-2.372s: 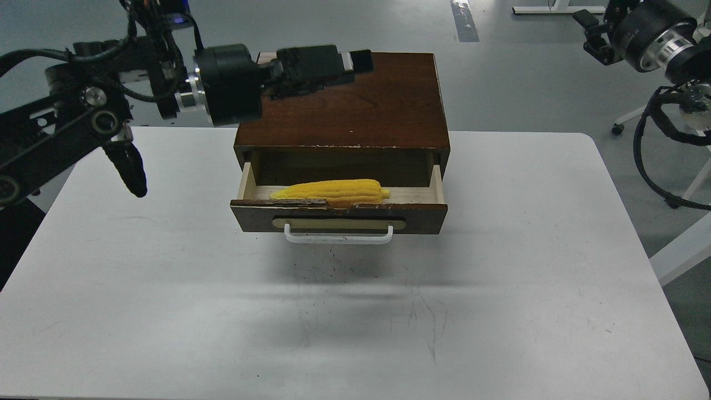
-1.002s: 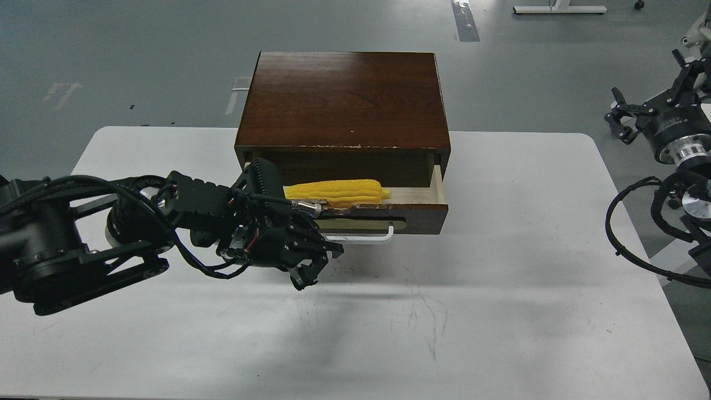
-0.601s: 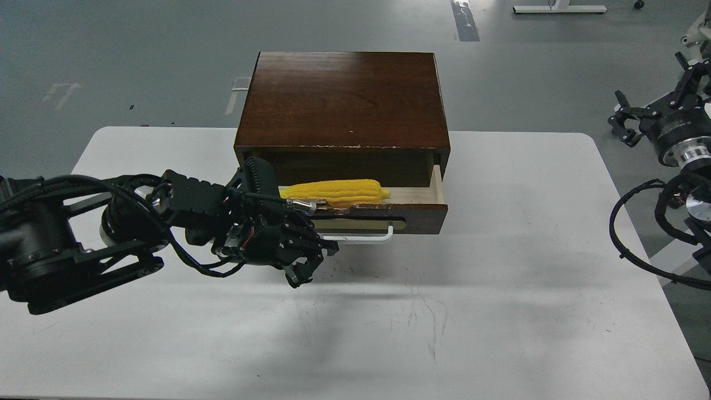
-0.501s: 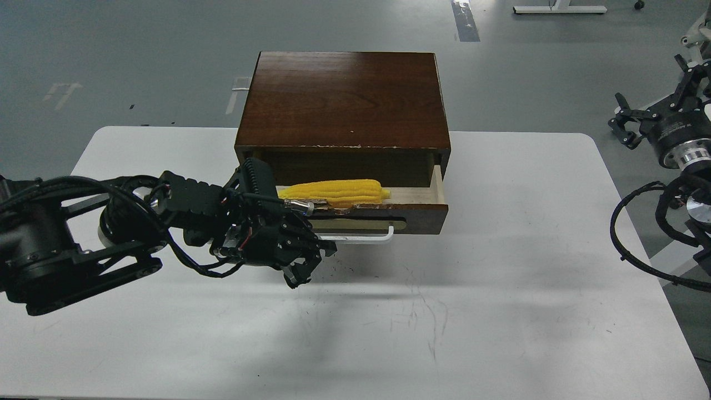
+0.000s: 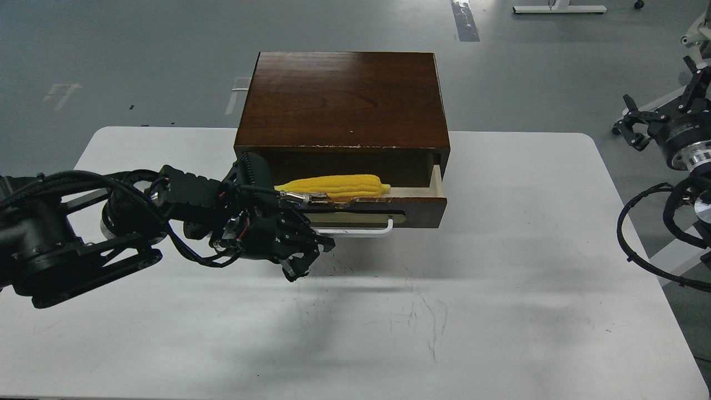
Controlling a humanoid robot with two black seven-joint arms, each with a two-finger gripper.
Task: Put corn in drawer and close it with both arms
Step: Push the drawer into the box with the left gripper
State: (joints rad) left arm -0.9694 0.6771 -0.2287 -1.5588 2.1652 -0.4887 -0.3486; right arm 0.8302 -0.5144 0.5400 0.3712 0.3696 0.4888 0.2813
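Note:
The dark brown drawer (image 5: 422, 210) stands partly open in the front of its wooden cabinet (image 5: 344, 100). The yellow corn (image 5: 339, 186) lies lengthwise inside it, behind the chipped front edge. My left gripper (image 5: 310, 259) reaches in from the left, low against the left part of the drawer front. It hides the left end of the white handle (image 5: 380, 229), and its claws look spread and empty. My right gripper (image 5: 661, 103) hangs off the table at the far right, open and empty.
The cabinet stands at the back middle of a white table (image 5: 500, 289) that has scuff marks in front of the drawer. Black cables (image 5: 639, 244) loop from the right arm beside the table's right edge. Grey floor lies beyond.
The left arm came down from above the cabinet to the drawer front. Over the last second it pressed forward and the drawer slid in a little. The right gripper drifted slightly right.

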